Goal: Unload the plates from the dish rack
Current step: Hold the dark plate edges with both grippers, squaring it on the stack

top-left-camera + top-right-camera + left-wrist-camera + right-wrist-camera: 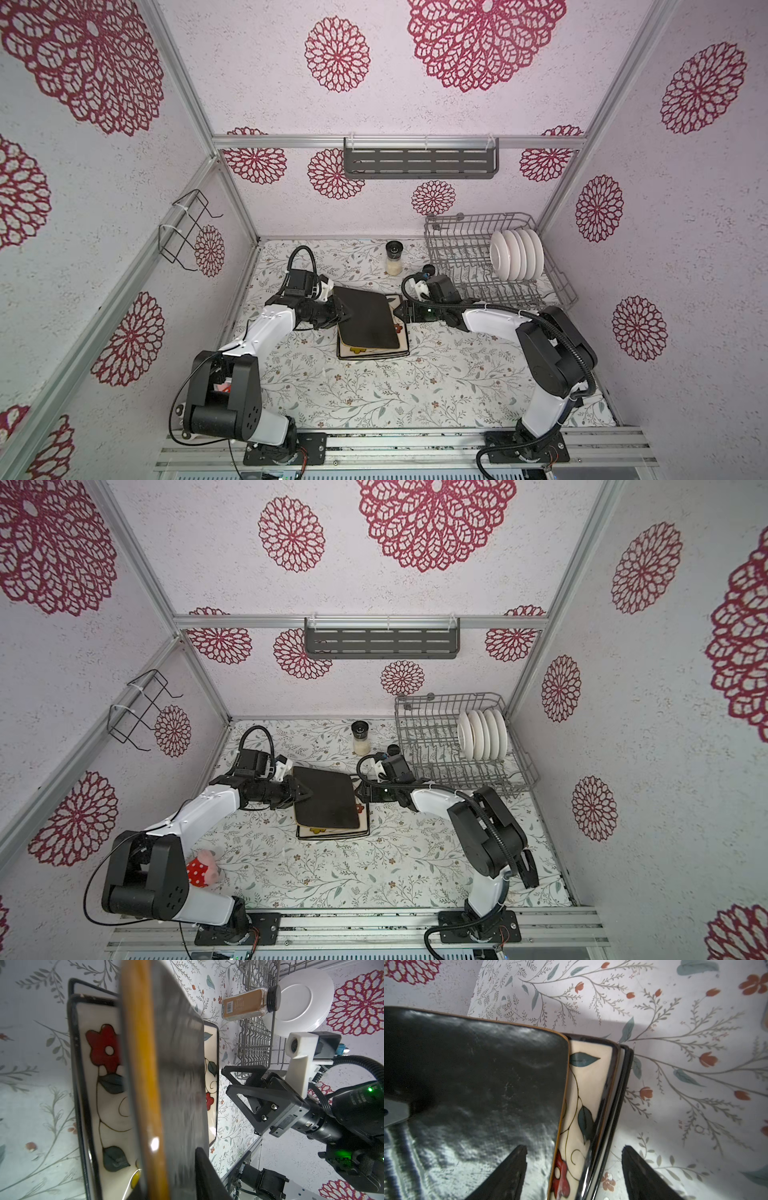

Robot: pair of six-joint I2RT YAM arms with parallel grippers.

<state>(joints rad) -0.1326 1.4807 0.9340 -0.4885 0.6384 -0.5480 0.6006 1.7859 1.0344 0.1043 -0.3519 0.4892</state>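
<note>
1. Left arm (269, 328) and right arm (490, 319): white shells, black joints
2. Black ribbed hose (589, 365) along right arm
3. Right gripper (225, 1079): black triangular fingers, silver screws (274, 1106)
4. Green lights (369, 1089) on its wrist
5. White boxy camera mount (299, 1051)

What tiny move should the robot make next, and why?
Probably let go with the left fingers and draw them back from the black plate: it appears to rest on the cream stack, with those fingers at its edge. More white plates wait in the rack.
</note>
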